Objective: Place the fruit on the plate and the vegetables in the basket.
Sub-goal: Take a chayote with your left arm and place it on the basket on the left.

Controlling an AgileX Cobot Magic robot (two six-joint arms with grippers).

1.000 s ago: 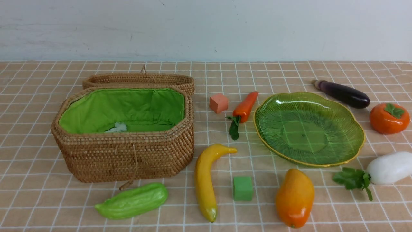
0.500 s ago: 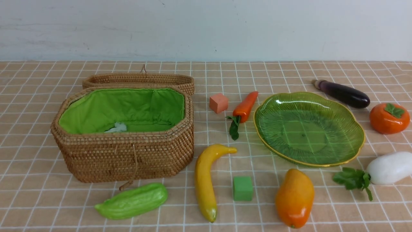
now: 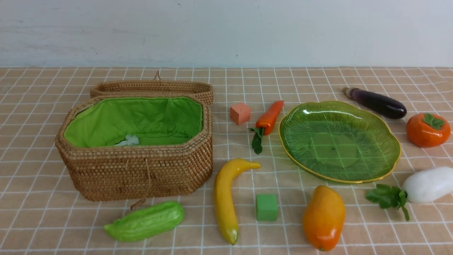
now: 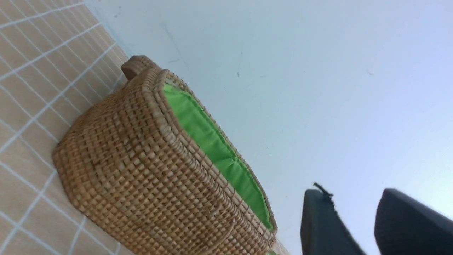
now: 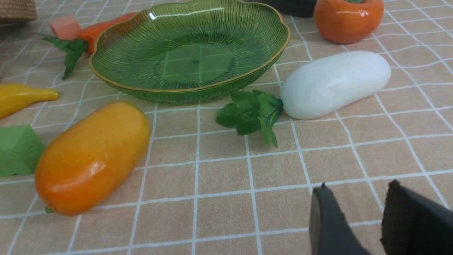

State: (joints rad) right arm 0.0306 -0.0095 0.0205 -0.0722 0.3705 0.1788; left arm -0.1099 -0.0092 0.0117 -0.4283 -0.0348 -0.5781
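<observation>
The open wicker basket (image 3: pixel 141 170) with green lining stands at the left, the green glass plate (image 3: pixel 339 141) at the right. Banana (image 3: pixel 224 198), mango (image 3: pixel 324 217) and persimmon (image 3: pixel 427 130) lie on the cloth. So do the cucumber (image 3: pixel 145 221), carrot (image 3: pixel 269 117), eggplant (image 3: pixel 378 102) and white radish (image 3: pixel 428 184). Neither arm shows in the front view. My left gripper (image 4: pixel 350 198) is open and empty, beside the basket (image 4: pixel 141 170). My right gripper (image 5: pixel 357 191) is open and empty above bare cloth, short of the radish (image 5: pixel 336 83) and mango (image 5: pixel 92 157).
An orange-pink cube (image 3: pixel 240 113) sits beside the carrot and a green cube (image 3: pixel 267 207) lies between banana and mango. The basket's lid (image 3: pixel 152 88) lies back behind it. A pale wall runs along the far edge of the checked tablecloth (image 3: pixel 354 230).
The basket has not moved in the front view. The fruit, vegetables and plate lie as before.
</observation>
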